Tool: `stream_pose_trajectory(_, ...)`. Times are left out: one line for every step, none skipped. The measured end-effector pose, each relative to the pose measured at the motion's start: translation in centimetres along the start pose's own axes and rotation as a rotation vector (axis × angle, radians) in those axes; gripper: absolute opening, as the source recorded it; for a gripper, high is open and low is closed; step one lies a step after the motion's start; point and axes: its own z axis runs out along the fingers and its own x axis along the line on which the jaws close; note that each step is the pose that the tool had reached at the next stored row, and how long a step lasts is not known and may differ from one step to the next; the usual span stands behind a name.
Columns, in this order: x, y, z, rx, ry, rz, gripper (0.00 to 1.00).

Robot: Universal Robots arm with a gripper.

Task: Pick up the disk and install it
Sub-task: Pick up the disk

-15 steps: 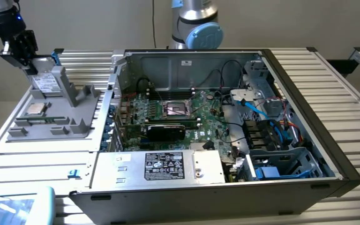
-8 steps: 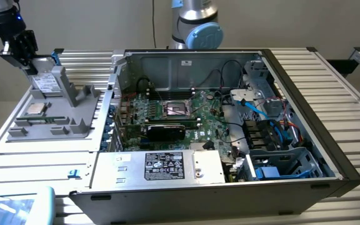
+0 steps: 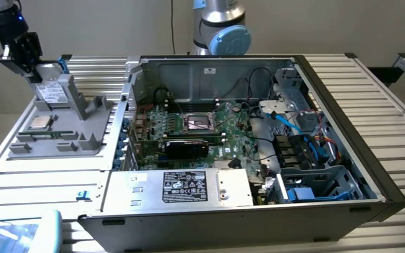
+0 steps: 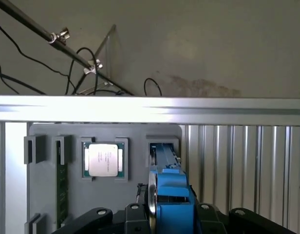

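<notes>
In the wrist view the claw [image 4: 167,214] is clamped on the disk [image 4: 172,195]. The disk's blue carrier sits edge-on between the black links, hiding the fingertips, and both are cut off at the view's edge. The disk stands on edge in the grey holder [image 4: 138,163]; how deep it sits cannot be told. Beside it in the holder lie a processor chip [image 4: 103,160] and a partly cut-off memory stick [image 4: 62,190]. Beyond is the slatted tabletop [image 4: 237,165], then a bare wall [image 4: 213,48].

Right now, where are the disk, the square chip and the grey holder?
disk [image 4: 172,197]: wrist view, on its blue frame.
square chip [image 4: 103,160]: wrist view, middle of its silver top.
grey holder [image 3: 91,122]: exterior view, on a bare grey part.
</notes>
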Motion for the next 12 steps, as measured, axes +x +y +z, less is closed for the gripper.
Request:
stream_pose_trajectory(0.00,0.00,-0.04,0.0001,0.0001,0.000,0.37)
stream_pose_trajectory(0.00,0.00,-0.04,0.0002,0.0000,0.000,0.37)
stream_pose_trajectory(0.02,0.00,-0.04,0.0001,0.0000,0.000,0.37)
stream_pose_trajectory(0.03,0.00,-0.04,0.0002,0.0000,0.000,0.37)
stream_pose_trajectory(0.06,0.00,-0.04,-0.0001,0.0000,0.000,0.37)
stream_pose_trajectory(0.11,0.00,-0.04,-0.0018,0.0000,0.001,0.37)
stream_pose_trajectory(0.16,0.00,-0.04,-0.0060,0.0001,0.003,0.37)
stream_pose_trajectory(0.18,0.00,-0.04,-0.0097,0.0002,0.005,0.37)
stream_pose_trajectory(0.19,0.00,-0.04,-0.0117,0.0003,0.007,0.37)
stream_pose_trajectory(0.19,0.01,-0.04,-0.0124,0.0003,0.009,0.37)
stream_pose_trajectory(0.19,0.01,-0.02,-0.0126,0.0002,0.010,0.37)
stream_pose_trajectory(0.19,0.00,0.02,-0.0124,0.0001,0.011,0.37)
